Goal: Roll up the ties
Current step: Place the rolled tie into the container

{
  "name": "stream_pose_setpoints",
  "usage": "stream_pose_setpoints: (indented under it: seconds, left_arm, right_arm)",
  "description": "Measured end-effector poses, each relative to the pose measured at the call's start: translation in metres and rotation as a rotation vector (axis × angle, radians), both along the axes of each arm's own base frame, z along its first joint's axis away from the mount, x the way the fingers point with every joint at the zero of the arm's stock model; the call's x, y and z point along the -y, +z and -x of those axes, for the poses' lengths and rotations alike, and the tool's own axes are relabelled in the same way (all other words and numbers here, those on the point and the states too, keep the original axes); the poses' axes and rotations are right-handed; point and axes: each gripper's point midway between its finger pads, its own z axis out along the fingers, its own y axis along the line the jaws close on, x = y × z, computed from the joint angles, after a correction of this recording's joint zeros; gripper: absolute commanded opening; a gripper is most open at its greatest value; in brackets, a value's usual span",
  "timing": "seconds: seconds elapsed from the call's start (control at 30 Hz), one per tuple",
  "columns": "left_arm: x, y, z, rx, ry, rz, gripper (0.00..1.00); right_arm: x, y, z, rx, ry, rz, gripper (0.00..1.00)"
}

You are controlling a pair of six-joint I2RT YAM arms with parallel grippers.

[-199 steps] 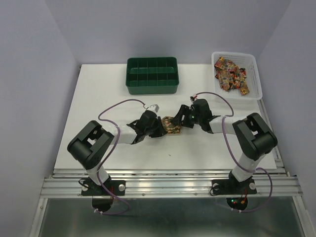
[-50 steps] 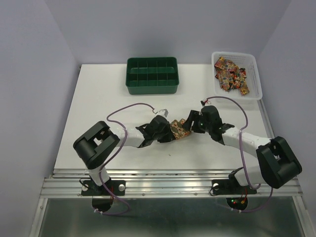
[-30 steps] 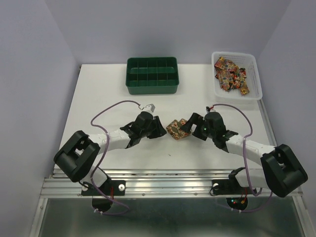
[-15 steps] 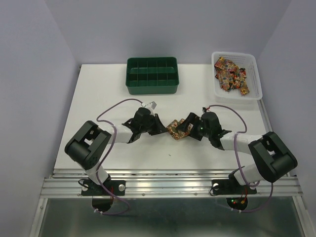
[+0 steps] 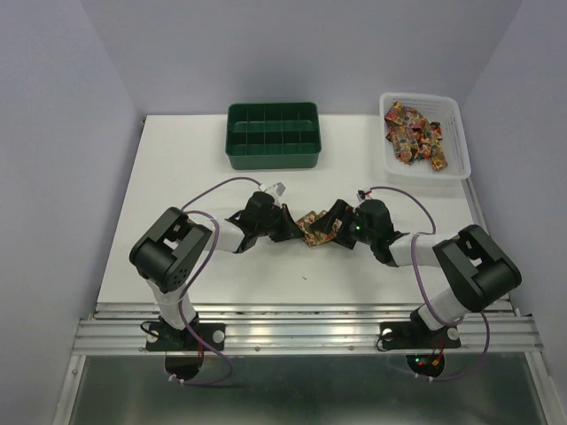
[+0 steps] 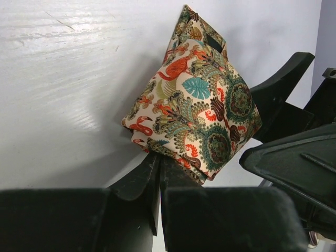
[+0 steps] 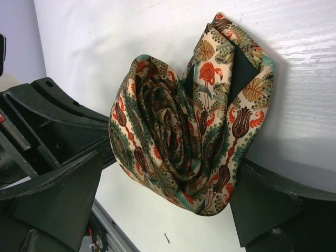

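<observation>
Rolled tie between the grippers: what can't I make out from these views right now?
Left wrist view: the left gripper is shut at the rolled tie's lower edge; its own fingers hide whether fabric is pinched.
Right wrist view: the right gripper straddles the roll, open; the roll's bulge hides whether either finger touches it.
Top view: the heaped ties in the white basket overlap, too small to count.
</observation>
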Motion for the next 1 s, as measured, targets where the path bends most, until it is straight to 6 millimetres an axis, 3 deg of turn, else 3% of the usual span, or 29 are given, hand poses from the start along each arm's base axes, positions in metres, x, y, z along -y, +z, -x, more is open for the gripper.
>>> stream_pose_setpoints:
  seconds: [0.23,0.53,1.0]
  left_arm:
    - [0.005,-0.011,-0.001,-0.021,-0.009,-0.009,0.09]
    - [0.023,-0.009,0.01,-0.024,-0.007,-0.009,0.08]
    - [0.031,-0.01,0.002,-0.03,0.02,-0.003,0.08]
  right_arm:
    - [-0.008,-0.001,-0.01,0.009,0.012,-0.019,0.98]
    - [-0.013,-0.001,-0.02,-0.029,-0.044,-0.073,0.95]
    - [-0.017,-0.007,-0.027,-0.038,-0.067,-0.106,0.74]
